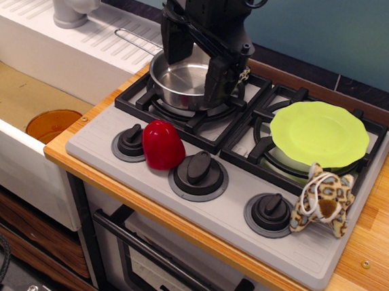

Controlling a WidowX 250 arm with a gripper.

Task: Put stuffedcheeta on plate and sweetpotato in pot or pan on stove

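- Overhead, the claw (214, 79) hangs above the steel pan (179, 83) at upper centre; its opening cannot be told.
- Sweetpotato (162, 145) sits between the knobs at left of centre.
- Stuffedcheeta (324, 200) lies just below the lime-green plate (319, 133), at right.

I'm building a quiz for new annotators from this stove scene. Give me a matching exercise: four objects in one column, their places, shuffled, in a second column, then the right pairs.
Things:
1. glossy dark-red sweet potato
2. lime-green round plate
3. spotted tan plush cheetah
4. shiny stainless-steel pan

Places:
A. on the left burner grate, under the gripper
B. between the left and middle knobs
C. on the right burner grate
D. beside the right knob, at the stove's front right

Pairs: 1-B, 2-C, 3-D, 4-A
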